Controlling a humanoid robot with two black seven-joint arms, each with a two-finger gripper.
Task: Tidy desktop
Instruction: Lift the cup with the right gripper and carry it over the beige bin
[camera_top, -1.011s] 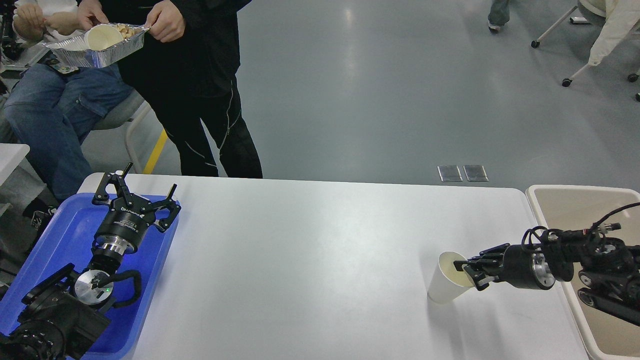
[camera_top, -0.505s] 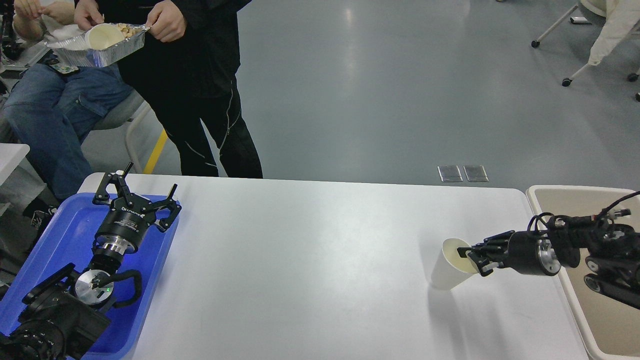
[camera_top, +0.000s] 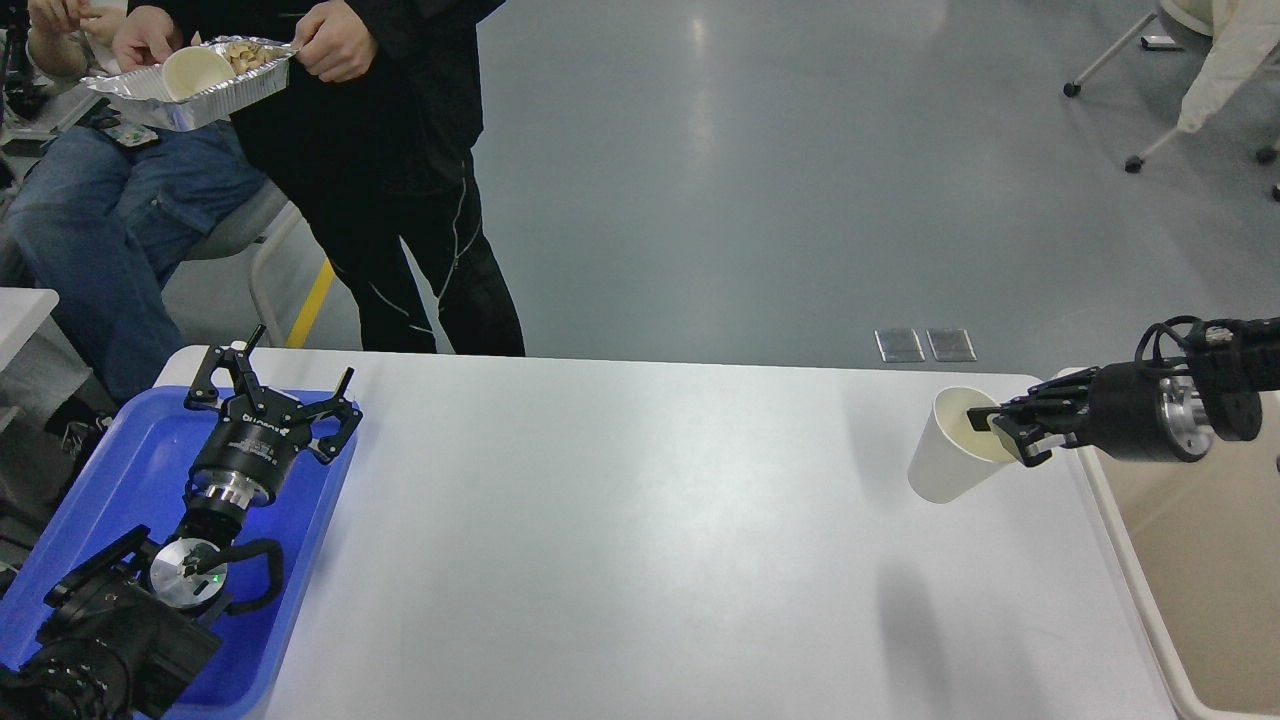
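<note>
Our right tool (camera_top: 1005, 432) pinches the rim of a paper cup (camera_top: 950, 450), tilted above the tabletop (camera_top: 620, 520) near its far right corner; our left tool (camera_top: 285, 385) hangs wide. The thin rim could slip free short of the beige bin (camera_top: 1190, 560).

Even, bright overhead lighting. Soft glare band on the white surface (camera_top: 640, 520) centre; a paler sheen on the grey floor (camera_top: 760, 180) behind. Diffuse shadow on the surface below the paper cup (camera_top: 950, 450), well apart from it. Focus sharp throughout, no motion blur. Black left claw (camera_top: 275, 395) shows detail; right claw (camera_top: 1000, 430) dark, low contrast.
</note>
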